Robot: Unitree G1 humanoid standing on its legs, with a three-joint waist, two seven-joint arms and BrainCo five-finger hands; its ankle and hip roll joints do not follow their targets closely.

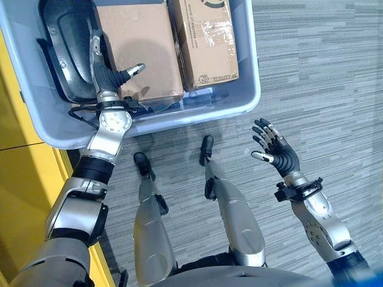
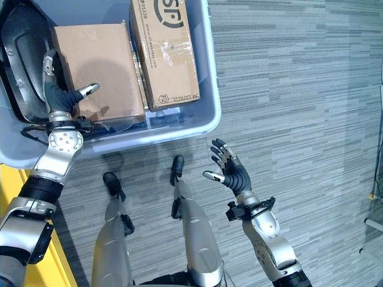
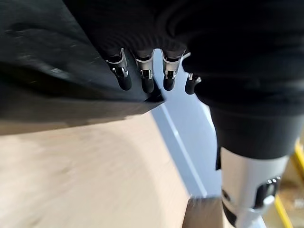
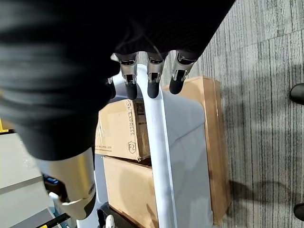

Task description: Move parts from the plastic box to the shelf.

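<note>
The pale blue plastic box stands on a brown cardboard carton at upper left. It holds a curved black part at its left end and two cardboard cartons, one plain and one taped and printed. My left hand is inside the box. Its straight fingers lie against the black part's edge beside the plain carton, with the thumb spread over that carton. My right hand hovers open above the carpet, right of the box, holding nothing.
A yellow surface runs along the left side next to the box. Grey striped carpet stretches to the right. In the right wrist view the box rim and the cartons show past my fingers.
</note>
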